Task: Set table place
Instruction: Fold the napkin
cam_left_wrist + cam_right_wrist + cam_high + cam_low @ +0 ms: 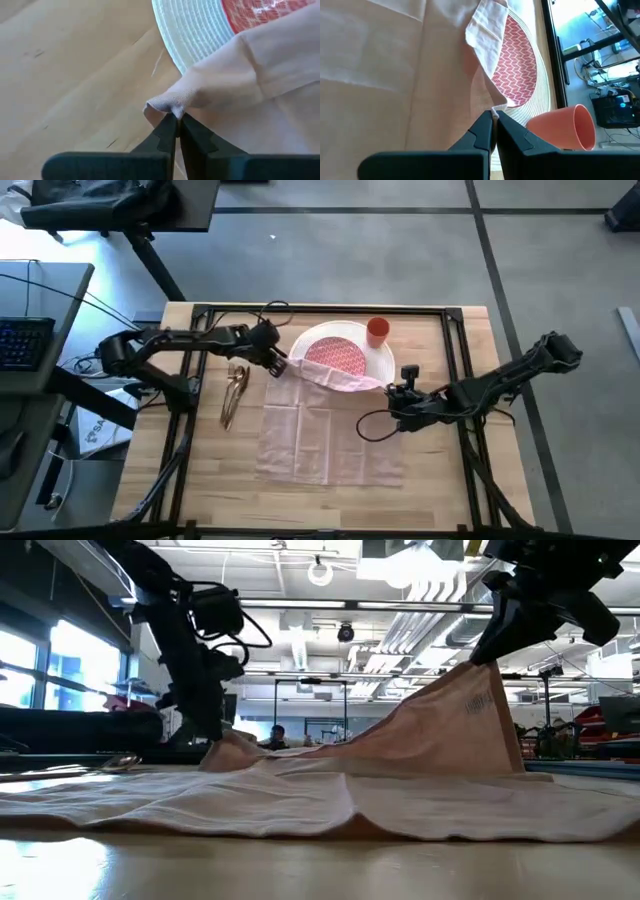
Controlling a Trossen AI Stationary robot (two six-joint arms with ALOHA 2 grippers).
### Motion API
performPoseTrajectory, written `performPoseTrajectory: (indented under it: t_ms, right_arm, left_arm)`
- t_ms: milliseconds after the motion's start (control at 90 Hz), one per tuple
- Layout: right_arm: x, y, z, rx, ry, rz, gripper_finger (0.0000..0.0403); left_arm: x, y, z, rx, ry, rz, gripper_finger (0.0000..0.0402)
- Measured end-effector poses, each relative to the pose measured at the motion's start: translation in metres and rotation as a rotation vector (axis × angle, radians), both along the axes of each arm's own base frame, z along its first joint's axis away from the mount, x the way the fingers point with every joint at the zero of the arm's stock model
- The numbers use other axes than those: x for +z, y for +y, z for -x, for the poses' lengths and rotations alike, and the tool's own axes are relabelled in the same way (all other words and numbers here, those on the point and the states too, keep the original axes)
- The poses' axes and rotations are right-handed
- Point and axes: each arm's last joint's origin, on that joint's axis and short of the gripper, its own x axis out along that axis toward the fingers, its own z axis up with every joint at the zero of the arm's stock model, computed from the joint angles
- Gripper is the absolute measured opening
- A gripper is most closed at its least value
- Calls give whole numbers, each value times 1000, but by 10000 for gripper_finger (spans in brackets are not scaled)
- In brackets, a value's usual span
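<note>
A pale pink napkin (330, 435) lies spread on the table (200, 480). Its far edge is raised and drapes over the near rim of the large white plate (385, 358). The smaller red-patterned plate (335, 352) rests on the white plate. An orange cup (377, 330) stands at the plate's far rim. My left gripper (277, 365) is shut on the napkin's far left corner. My right gripper (398, 387) is shut on its far right corner. Copper-coloured cutlery (235, 392) lies left of the napkin. My left gripper pinches the napkin's far left corner (167, 106) between its two fingers, right at the cloth's tip. That corner is held just above the table beside the white plate's rim (190, 35). The cloth runs slack from it. My right gripper pinches the napkin's far right corner (493, 111) between its two fingertips. In the low view the corner (482, 665) is lifted high. The cloth slopes down from it, fairly taut, to the part lying on the table (300, 805).
A black rail frame (460, 350) runs around the tabletop. Bare wood shows along the near edge (330, 505) and at the right (440, 460). A grey desk with a keyboard (20, 340) stands off the table's left side.
</note>
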Motion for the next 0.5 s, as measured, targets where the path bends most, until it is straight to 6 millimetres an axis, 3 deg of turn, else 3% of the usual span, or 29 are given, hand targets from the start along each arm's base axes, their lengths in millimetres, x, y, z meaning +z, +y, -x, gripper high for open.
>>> performPoseTrajectory:
  t_ms: [211,500]
  right_arm:
    - [0,2,1,8,-1,0,0]
    - [0,31,13,76,-55,-38,0]
  left_arm:
    - [11,-22,2,-40,7,2,0]
    - [50,-85,12,-56,-152,-75,0]
